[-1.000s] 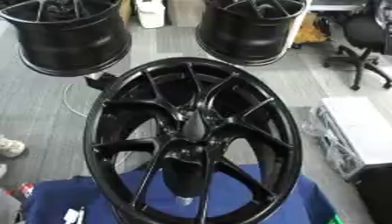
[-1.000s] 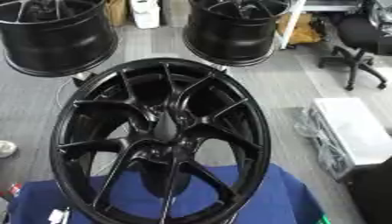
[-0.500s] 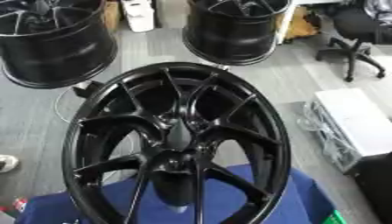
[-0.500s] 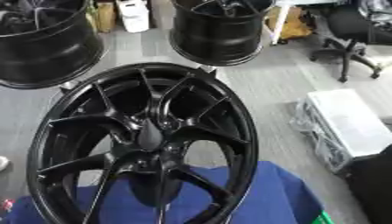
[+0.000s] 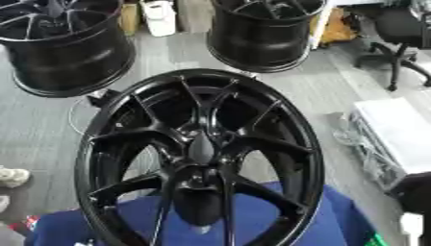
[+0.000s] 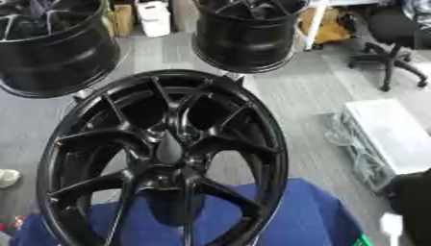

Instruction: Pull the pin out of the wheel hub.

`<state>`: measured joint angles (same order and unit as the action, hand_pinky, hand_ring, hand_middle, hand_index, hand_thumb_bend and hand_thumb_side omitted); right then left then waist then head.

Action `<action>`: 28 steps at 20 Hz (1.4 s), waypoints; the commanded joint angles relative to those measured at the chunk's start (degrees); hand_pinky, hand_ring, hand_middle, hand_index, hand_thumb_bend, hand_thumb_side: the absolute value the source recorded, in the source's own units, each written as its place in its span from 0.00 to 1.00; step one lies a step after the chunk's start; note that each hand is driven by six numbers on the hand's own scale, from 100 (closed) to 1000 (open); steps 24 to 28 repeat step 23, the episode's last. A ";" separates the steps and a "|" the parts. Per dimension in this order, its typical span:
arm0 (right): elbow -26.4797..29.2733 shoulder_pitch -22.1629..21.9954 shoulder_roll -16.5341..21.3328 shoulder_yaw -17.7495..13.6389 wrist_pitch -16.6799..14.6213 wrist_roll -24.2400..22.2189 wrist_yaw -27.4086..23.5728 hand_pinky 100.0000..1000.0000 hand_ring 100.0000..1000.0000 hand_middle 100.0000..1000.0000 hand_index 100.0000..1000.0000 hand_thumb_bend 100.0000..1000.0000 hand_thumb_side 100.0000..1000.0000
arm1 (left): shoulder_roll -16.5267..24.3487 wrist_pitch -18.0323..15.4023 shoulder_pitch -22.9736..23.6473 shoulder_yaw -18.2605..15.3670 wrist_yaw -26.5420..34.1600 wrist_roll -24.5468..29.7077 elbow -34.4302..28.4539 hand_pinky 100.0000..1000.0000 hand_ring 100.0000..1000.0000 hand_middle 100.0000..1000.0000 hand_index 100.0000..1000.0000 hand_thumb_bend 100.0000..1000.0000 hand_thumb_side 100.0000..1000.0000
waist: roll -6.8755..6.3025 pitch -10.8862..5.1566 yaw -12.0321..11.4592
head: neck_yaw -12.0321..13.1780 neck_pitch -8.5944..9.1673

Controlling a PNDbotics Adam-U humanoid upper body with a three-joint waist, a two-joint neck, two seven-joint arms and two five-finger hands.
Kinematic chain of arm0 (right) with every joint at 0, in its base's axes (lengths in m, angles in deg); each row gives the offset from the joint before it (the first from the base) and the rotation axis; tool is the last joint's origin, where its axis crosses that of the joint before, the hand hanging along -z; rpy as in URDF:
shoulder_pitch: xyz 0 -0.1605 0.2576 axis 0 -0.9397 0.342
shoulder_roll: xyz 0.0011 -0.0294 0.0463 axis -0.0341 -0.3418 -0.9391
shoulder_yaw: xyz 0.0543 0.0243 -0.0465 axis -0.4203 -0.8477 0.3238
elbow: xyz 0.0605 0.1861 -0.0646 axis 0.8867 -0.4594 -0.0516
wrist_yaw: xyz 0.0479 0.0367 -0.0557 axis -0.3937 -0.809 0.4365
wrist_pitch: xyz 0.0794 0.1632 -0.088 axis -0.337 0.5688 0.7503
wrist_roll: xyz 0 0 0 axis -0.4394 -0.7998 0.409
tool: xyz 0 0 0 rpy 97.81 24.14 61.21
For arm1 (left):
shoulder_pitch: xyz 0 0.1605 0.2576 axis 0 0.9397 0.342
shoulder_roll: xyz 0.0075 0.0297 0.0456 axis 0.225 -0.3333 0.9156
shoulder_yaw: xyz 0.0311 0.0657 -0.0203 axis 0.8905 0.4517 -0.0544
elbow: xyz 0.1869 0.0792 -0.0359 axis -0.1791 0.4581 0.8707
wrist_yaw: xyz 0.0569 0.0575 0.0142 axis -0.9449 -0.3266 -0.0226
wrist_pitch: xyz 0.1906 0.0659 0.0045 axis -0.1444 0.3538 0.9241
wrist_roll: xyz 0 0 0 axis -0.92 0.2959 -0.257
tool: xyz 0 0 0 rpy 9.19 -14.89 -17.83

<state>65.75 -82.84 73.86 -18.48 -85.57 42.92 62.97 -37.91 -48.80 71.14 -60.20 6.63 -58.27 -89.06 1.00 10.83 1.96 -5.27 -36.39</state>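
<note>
I cannot tell what either of my hands is doing, because only the white tip of one shows in the two eye views, at the lower right; no arm comes in from the left. So, as I judge it, the pull is not yet in hand: this is the approach, with my head looking down at the work.

The wheel hub stands right in front of me, tilted up on its rim, its lower edge resting on the blue cloth that covers the desk. At the centre, where the spokes meet, a dark tapered piece sits up from the middle, and I take it for the pin, though it is black on black and I cannot make out its outline for sure.

The next move calls for bringing a hand in to that centre, closing on the tapered piece, and drawing it straight out along its own line, while the wheel stays put on the cloth. The spokes crowd close round the centre, so my fingers have little room there.

Beyond it, two more black wheels stand raised above the grey floor, well apart from mine. An office chair stands far right, and a pale box lies to the right.
</note>
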 commanded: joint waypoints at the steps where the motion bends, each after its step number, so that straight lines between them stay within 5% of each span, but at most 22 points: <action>1: -2.56 0.32 0.68 1.80 1.78 2.99 -2.92 0.61 0.62 0.76 0.81 0.00 0.89 | 1.03 -0.09 0.00 0.58 -0.23 0.71 -0.58 0.67 0.49 0.46 0.62 0.45 0.60 | 0.10 -1.21 -0.24 | -0.82 -0.71; 13: 2.39 0.26 -1.25 7.11 0.95 14.97 -6.18 0.60 0.61 0.74 0.80 0.00 0.85 | 0.97 -0.13 0.00 0.63 -0.24 0.86 -0.56 0.67 0.49 0.46 0.62 0.45 0.60 | 0.07 -1.21 -0.50 | -0.97 -0.64; 14: 2.52 0.46 -1.46 7.57 0.78 15.39 -6.19 0.57 0.55 0.65 0.75 0.00 0.70 | 1.03 -0.11 0.08 0.74 -0.27 0.93 -0.44 0.67 0.49 0.46 0.62 0.45 0.60 | -0.13 -1.40 -0.71 | -0.75 -1.06; 16: 4.73 2.73 -3.73 10.03 -0.65 14.40 -4.97 0.55 0.54 0.62 0.74 0.00 0.71 | 0.75 -0.30 0.26 1.17 -0.22 1.33 0.29 0.67 0.49 0.46 0.62 0.45 0.60 | -1.20 -1.76 -1.57 | -0.54 -1.71; 17: 6.20 4.21 -5.21 11.53 -1.56 13.56 -4.50 0.55 0.53 0.60 0.73 0.00 0.29 | 0.74 -0.48 0.20 1.07 -0.20 1.33 0.62 0.67 0.49 0.46 0.62 0.45 0.60 | -1.53 -1.65 -1.35 | -0.07 -1.58; 18: 7.75 5.45 -6.76 13.10 -2.52 12.94 -4.32 0.55 0.52 0.60 0.73 0.00 0.71 | 0.80 -0.66 0.13 0.91 -0.19 1.27 0.98 0.67 0.49 0.46 0.62 0.44 0.60 | -1.88 -1.52 -1.13 | 0.44 -1.43; 23: 15.74 4.06 -14.76 20.46 -7.45 13.91 -1.54 0.55 0.52 0.60 0.73 0.00 0.66 | 1.38 -1.61 0.36 0.30 -0.40 1.20 3.05 0.67 0.50 0.47 0.62 0.44 0.60 | -2.05 -1.62 -0.17 | 2.08 -1.78; 28: 15.74 4.06 -14.76 20.46 -7.45 13.91 -1.54 0.55 0.52 0.60 0.73 0.00 0.66 | 1.38 -1.61 0.36 0.30 -0.40 1.20 3.05 0.67 0.50 0.47 0.62 0.44 0.60 | -2.05 -1.62 -0.17 | 2.08 -1.78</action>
